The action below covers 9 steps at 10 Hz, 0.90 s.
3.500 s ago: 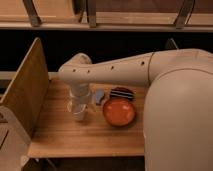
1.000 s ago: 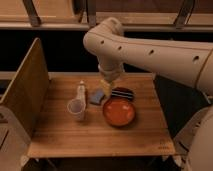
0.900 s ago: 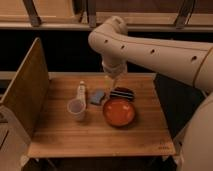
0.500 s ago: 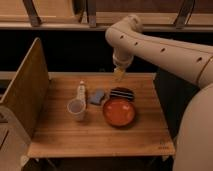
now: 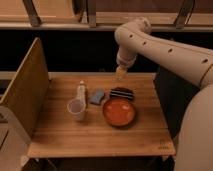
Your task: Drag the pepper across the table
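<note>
The pepper (image 5: pixel 81 92) is a slim white shaker standing upright on the light-wood table (image 5: pixel 100 135), left of centre, just behind a white cup (image 5: pixel 76 108). My gripper (image 5: pixel 120 74) hangs from the pale arm (image 5: pixel 150 42) above the table's far edge, to the right of the pepper and well apart from it. It holds nothing that I can see.
An orange-red bowl (image 5: pixel 119 111) sits at the table's middle right. A dark flat packet (image 5: pixel 122 93) lies behind it and a blue-grey item (image 5: pixel 97 96) lies next to the pepper. An upright wooden panel (image 5: pixel 25 92) closes the left side. The robot's body (image 5: pixel 195 135) fills the right edge.
The arm has risen from the cup and pepper and swung right and back to the table's far edge. The pepper, cup and bowl stay where they were.
</note>
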Available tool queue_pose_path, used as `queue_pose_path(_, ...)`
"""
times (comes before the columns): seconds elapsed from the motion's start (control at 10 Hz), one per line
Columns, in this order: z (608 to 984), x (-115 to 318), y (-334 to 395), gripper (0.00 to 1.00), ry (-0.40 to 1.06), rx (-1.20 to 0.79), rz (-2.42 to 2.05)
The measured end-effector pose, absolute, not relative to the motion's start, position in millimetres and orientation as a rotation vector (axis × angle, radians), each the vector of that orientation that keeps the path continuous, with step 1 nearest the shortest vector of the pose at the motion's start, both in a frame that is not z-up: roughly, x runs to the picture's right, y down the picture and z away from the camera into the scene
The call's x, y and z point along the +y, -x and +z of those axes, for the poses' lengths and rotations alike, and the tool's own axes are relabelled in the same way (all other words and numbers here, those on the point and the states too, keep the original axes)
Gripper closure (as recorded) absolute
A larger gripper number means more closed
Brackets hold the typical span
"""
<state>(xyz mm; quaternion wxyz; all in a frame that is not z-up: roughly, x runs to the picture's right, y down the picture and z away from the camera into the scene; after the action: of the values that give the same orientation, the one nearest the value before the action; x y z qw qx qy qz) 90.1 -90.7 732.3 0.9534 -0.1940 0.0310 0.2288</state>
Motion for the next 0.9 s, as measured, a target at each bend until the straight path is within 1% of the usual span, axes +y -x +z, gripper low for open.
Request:
queue_pose_path(0.1,737,-93,-94,0.35,0.376,0.068,0.454)
queue_pose_path(0.2,753,-99,-101,0.35,0.341,0.067,0.431)
queue_pose_path(0.4,784,-98,-120,0.35,0.32,0.074,0.392)
queue_pose_path(0.6,818,-85,-141,0.35,0.348,0.101,0.368)
queue_pose_path(0.9,853,-77,-145,0.35,0.381,0.101,0.363)
